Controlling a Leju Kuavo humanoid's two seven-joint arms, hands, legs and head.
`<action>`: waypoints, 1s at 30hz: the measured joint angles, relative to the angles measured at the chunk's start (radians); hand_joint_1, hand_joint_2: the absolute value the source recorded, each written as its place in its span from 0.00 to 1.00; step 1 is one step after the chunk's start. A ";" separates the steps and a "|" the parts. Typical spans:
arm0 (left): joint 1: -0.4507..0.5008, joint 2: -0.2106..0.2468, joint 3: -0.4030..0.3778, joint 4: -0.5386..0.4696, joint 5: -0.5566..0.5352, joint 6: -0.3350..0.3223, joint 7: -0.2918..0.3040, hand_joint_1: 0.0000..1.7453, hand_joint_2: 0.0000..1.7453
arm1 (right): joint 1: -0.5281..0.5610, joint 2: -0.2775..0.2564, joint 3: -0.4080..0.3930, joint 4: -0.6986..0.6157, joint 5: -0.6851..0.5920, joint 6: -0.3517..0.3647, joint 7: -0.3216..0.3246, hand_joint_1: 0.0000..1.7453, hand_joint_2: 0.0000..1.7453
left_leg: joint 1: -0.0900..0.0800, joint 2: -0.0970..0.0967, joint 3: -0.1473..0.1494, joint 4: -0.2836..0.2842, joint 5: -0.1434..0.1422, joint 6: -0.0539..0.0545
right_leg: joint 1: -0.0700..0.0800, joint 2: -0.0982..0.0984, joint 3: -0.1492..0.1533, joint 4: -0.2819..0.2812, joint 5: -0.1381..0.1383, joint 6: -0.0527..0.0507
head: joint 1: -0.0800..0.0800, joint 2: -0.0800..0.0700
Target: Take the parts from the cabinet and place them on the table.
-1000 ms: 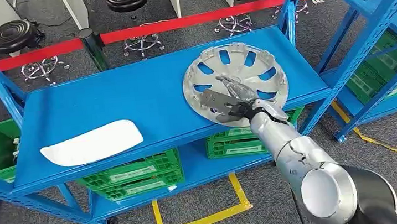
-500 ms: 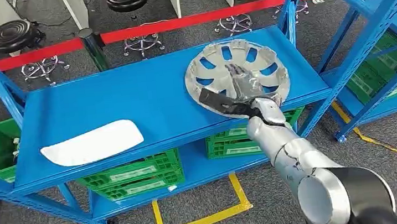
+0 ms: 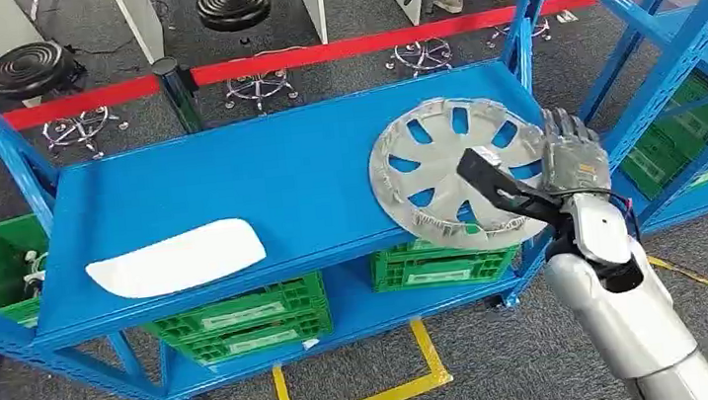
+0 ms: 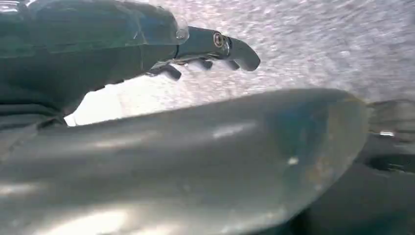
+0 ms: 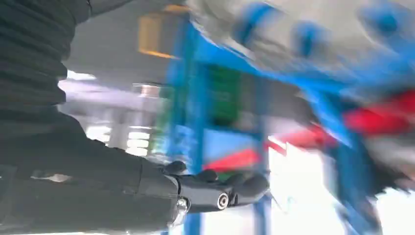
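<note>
**Colleague:** What's biggest on your head view?

**Me:** The blue metal shelving rack (image 3: pixel 259 185). I see its broad top shelf and a lower shelf carrying green plastic crates (image 3: pixel 238 316). A second blue rack (image 3: pixel 682 56) stands just to the right, and a red barrier tape (image 3: pixel 334 51) runs behind both, with black round stools (image 3: pixel 232 4) beyond it.

**Colleague:** And the part?

**Me:** The silver slotted wheel cover (image 3: pixel 456 171) is at the right end of the top shelf, tilted, its near edge hanging out past the shelf front. A flat white curved panel (image 3: pixel 177 258) lies well apart from it, toward the left end.

**Colleague:** Right hand?

**Me:** My right hand (image 3: pixel 571 172) is open by the wheel cover at its right rim, dark thumb over the face, fingers beside it. The right wrist view is blurred; I only make out fingers (image 5: pixel 220 188) over blue frame.

**Colleague:** Left hand?

**Me:** The left hand (image 4: pixel 195 49) is over grey floor with fingers slightly curled, holding nothing.
</note>
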 joint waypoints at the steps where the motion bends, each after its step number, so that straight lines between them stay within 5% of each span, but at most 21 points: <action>1: -0.001 0.002 0.000 0.000 0.000 0.000 0.000 0.00 0.00 | 0.012 -0.019 0.018 -0.075 -0.011 -0.006 -0.002 0.00 1.00 | 0.000 -0.006 0.000 0.000 0.001 0.000 | 0.000 -0.003 0.001 0.000 0.000 0.000 | 0.000 0.000; 5: 0.001 0.007 0.000 0.001 0.000 0.001 0.002 0.00 0.00 | 0.057 -0.069 0.092 -0.325 -0.027 -0.009 -0.007 0.00 1.00 | 0.000 -0.011 -0.002 0.000 0.000 0.000 | 0.000 -0.006 0.000 0.000 -0.002 -0.001 | 0.000 0.000; 12: -0.002 0.010 0.000 0.001 0.000 0.001 0.002 0.00 0.00 | 0.086 -0.125 0.151 -0.542 -0.030 -0.007 -0.007 0.00 1.00 | 0.000 -0.015 -0.003 0.000 -0.001 0.000 | 0.000 -0.008 0.000 0.000 -0.004 0.000 | 0.000 0.000; 19: -0.002 0.012 -0.001 0.001 0.001 0.003 0.000 0.00 0.00 | 0.091 -0.157 0.188 -0.635 -0.042 -0.003 -0.007 0.00 1.00 | 0.000 -0.014 -0.003 0.000 -0.001 0.000 | 0.000 -0.008 0.000 -0.001 -0.004 0.000 | 0.000 0.000; 30: -0.003 0.013 -0.003 0.001 -0.005 0.006 -0.012 0.00 0.00 | 0.010 -0.170 0.250 -0.626 -0.235 -0.029 0.002 0.00 1.00 | 0.000 -0.009 -0.003 0.000 -0.001 0.000 | 0.000 -0.008 0.000 0.000 -0.004 0.000 | 0.000 0.000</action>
